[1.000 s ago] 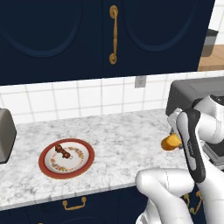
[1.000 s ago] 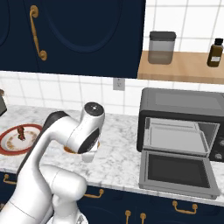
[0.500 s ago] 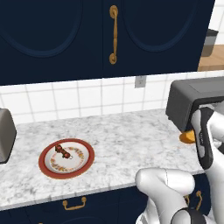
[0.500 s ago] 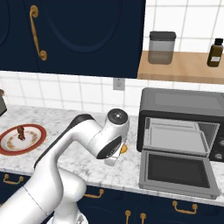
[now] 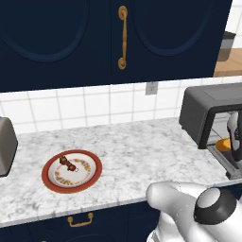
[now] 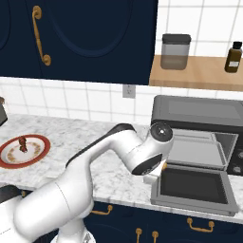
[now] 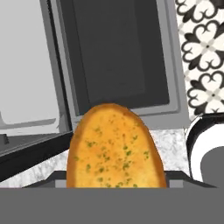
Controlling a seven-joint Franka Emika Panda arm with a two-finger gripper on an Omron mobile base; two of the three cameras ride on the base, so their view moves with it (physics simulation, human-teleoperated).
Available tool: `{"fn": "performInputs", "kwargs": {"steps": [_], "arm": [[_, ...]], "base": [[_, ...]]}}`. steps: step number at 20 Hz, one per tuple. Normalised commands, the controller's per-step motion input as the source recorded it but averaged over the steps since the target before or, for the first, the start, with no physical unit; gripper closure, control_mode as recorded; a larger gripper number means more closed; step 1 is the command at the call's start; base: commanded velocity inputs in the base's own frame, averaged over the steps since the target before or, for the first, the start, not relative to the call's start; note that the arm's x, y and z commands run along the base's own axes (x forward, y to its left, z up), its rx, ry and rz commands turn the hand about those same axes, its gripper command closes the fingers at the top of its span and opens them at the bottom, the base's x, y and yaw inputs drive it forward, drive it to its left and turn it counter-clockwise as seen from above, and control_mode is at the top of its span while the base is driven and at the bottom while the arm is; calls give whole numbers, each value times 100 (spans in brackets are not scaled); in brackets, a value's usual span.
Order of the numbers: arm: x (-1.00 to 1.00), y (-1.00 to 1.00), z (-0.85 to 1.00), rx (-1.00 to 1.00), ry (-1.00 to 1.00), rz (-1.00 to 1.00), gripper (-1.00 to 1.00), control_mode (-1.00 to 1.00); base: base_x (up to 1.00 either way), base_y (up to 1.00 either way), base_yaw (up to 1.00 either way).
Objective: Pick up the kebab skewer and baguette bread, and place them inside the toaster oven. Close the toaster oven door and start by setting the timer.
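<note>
Baguette bread point(image 7: 116, 148), the stubby golden-orange loaf flecked with green, is sitting between the tips of your hand point(image 7: 114, 177) in the hand view, filling the lower middle of that picture; the hand is closed on it with the tips set fairly wide apart. In the left base view you are seeing the same loaf as an orange patch at 3 o'clock, just in front of the mouth of the dark grey boxy toaster oven point(image 5: 203, 111). The wide drop-down toaster oven door point(image 6: 192, 186), with its dark glass window, is lying open and flat, at 4 o'clock in the right base view, and the white arm is reaching across to its near left corner. In the hand view the open door is lying beyond the loaf, toward 12 o'clock.

Your kebab skewer point(image 5: 67, 163), a short stick of dark red and brown chunks, is resting on the round red-rimmed patterned plate point(image 5: 92, 178) at 8 o'clock in the left base view, well apart from the oven. The plate is sitting on the white-and-grey marbled surface point(image 5: 137, 158). A silver pop-up toaster point(image 5: 5, 146) is standing at 9 o'clock, beside the plate.
</note>
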Motion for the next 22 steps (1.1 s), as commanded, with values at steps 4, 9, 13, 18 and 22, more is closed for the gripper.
{"fn": "performInputs", "kwargs": {"steps": [4, 9, 13, 18, 22], "arm": [[9, -75, 0, 0, -1, 18, 100, -100], [40, -44, 16, 0, 0, 2, 100, -100], [55, -44, 26, 0, 0, -4, 100, -100], [35, -49, 0, 0, 0, -2, 100, -100], [16, -45, -32, 0, -3, 0, 100, -100]], "base": [[0, 0, 0], [0, 0, 0], [0, 0, 0], [0, 0, 0], [0, 0, 0]]}}
